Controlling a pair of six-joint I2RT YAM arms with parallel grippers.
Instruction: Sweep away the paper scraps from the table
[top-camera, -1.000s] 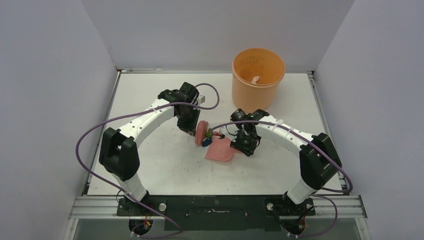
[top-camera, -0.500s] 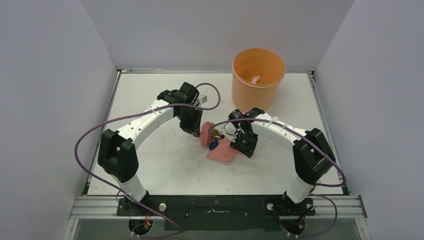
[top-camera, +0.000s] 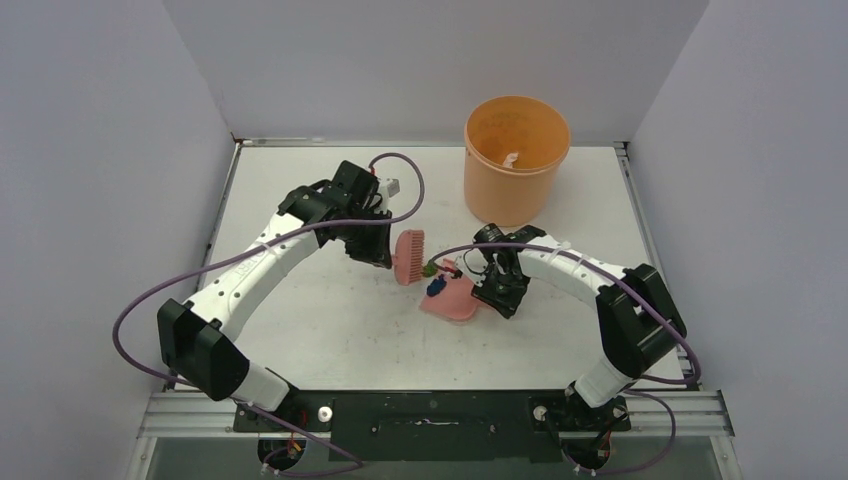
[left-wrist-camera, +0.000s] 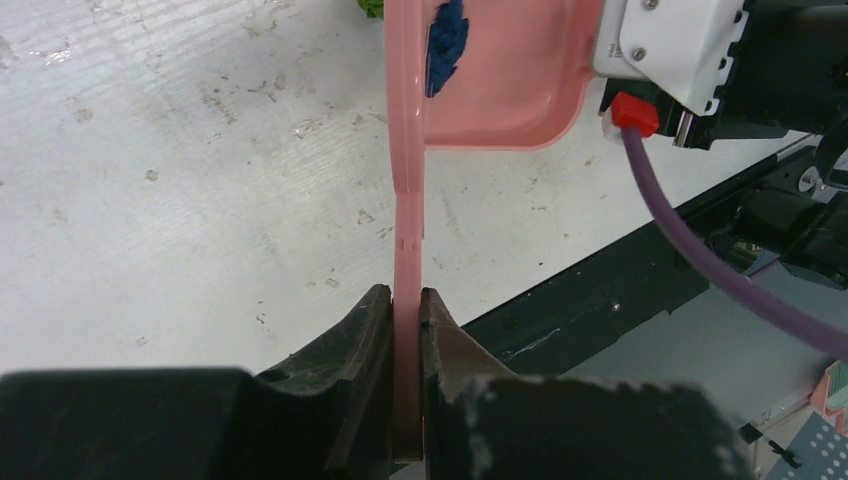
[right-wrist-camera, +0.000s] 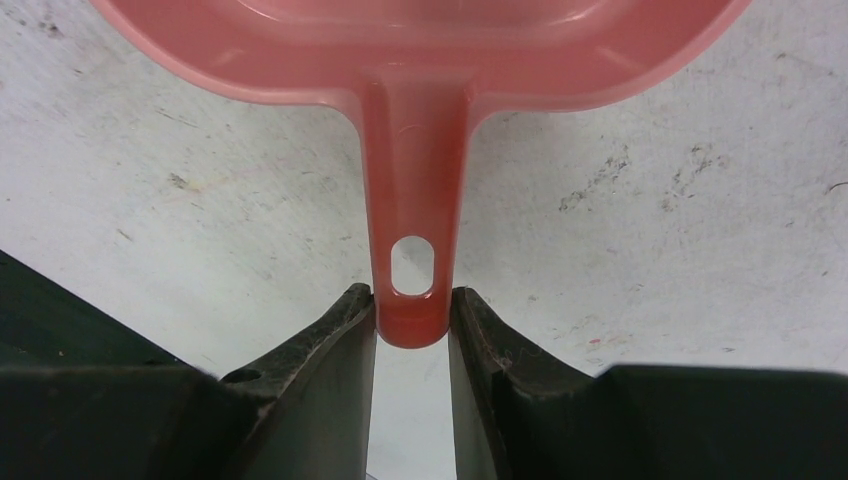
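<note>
Pink brush (top-camera: 408, 257), pinched in your left pincer (left-wrist-camera: 405, 298), stands just left of the dustpan (top-camera: 452, 302) that your right pincer (right-wrist-camera: 411, 298) clamps by its handle, mid-frame on the table (top-camera: 330, 330). The paper scraps (top-camera: 437, 288) lie between them at the pan's mouth, blue inside, green just outside the lip; the orange bucket (top-camera: 516, 155) stands upper right, well apart.

Paper scraps (top-camera: 437, 288) — tiny crumpled wads, clustered near the middle of the bench (top-camera: 300, 320). The dark blue wad (left-wrist-camera: 447, 32) lies inside the pink dustpan (left-wrist-camera: 510, 80); the green wad (top-camera: 429, 269) lies just beside it. The bench is flat and white, with dark scuffs.
</note>
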